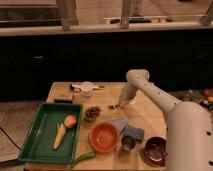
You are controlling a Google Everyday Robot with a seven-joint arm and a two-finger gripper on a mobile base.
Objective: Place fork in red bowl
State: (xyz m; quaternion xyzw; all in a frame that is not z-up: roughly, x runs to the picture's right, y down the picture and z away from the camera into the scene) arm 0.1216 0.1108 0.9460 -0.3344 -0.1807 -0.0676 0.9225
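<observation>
My gripper (121, 103) is low over the middle of the wooden table (145, 107), at the end of the white arm that reaches in from the right. A small slim shiny fork (114, 106) shows at the gripper's tip, just to its left, close to the tabletop. I cannot tell whether it is held or lying there. The orange-red bowl (104, 137) stands empty near the front edge, in front of the gripper and a little to its left. A darker maroon bowl (156, 150) stands at the front right.
A green tray (35, 142) at the left holds a banana (60, 136) and an orange fruit (70, 121). A small bowl of dark pieces (92, 112), a grey-blue cloth (127, 129) and a metal cup (128, 143) lie between gripper and bowls. A white object (86, 87) sits at the back.
</observation>
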